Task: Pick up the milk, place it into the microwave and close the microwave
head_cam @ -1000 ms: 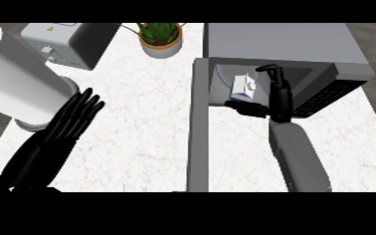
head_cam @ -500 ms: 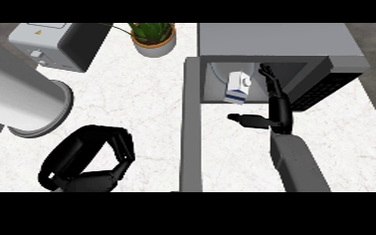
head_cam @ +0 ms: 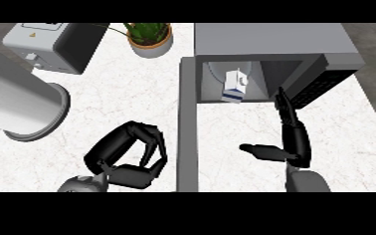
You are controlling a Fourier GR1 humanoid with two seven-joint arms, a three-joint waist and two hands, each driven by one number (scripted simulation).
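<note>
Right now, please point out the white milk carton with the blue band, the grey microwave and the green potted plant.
white milk carton with the blue band (head_cam: pixel 235 83), head view, front face.
grey microwave (head_cam: pixel 268 39), head view, flat top.
green potted plant (head_cam: pixel 149 47), head view, pot wall.

A white marble-patterned counter (head_cam: pixel 132 94) – a potted plant (head_cam: pixel 149 39), a toaster (head_cam: pixel 51 45) and a grey cylinder (head_cam: pixel 26 107) on it.

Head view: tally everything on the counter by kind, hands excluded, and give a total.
Milk carton: 1
Microwave: 1
Potted plant: 1
Toaster: 1
Grey cylinder: 1
Total: 5
</note>
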